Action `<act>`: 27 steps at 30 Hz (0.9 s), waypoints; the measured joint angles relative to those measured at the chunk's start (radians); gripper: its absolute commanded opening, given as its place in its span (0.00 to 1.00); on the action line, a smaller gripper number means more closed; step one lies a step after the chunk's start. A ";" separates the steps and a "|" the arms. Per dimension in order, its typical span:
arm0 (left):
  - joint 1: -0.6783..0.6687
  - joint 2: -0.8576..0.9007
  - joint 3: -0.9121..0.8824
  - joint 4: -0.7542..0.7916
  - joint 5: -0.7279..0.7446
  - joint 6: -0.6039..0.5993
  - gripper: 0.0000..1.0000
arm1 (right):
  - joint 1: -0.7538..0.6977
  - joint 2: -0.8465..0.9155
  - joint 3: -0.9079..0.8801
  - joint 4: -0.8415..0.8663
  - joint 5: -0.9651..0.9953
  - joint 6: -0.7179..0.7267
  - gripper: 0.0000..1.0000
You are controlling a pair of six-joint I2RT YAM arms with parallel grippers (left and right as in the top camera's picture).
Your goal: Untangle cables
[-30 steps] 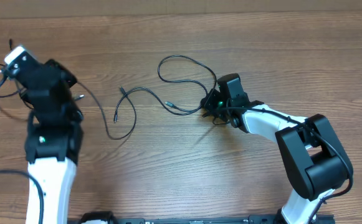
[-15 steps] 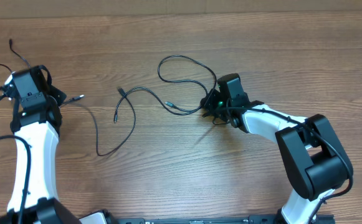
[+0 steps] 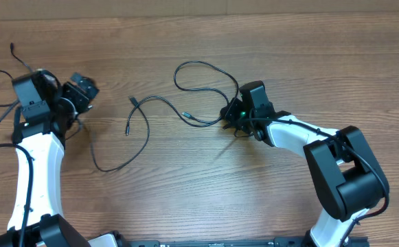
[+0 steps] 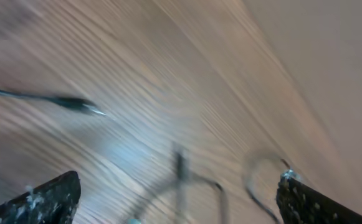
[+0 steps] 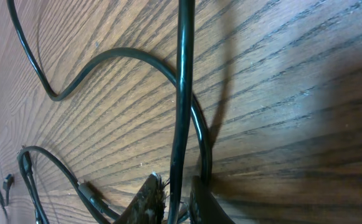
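Left gripper [image 3: 82, 88] has swung right and now gapes wide, empty; the loose cable [image 3: 147, 123] has shifted. Right gripper [image 5: 173, 198] stays pinching the looped cable [image 5: 182, 93].

left arm [image 3: 38, 161] far left | left claw [image 4: 179, 182] spread wide | right arm [image 3: 299, 136] bent | right claw [image 5: 174, 191] pinched nearly closed

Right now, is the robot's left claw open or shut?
Open. The left gripper has its fingers far apart at the wrist view's edges, gripping nothing.
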 measured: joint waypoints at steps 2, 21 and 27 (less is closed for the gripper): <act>-0.003 -0.001 0.000 -0.034 0.094 0.003 0.82 | 0.000 0.000 0.000 0.000 0.000 0.000 0.15; -0.384 0.212 0.000 -0.139 -0.182 0.113 0.53 | 0.000 0.000 0.000 0.002 0.000 0.000 0.15; -0.441 0.332 0.000 -0.097 -0.245 0.156 0.52 | 0.000 0.000 0.000 0.002 0.001 0.000 0.15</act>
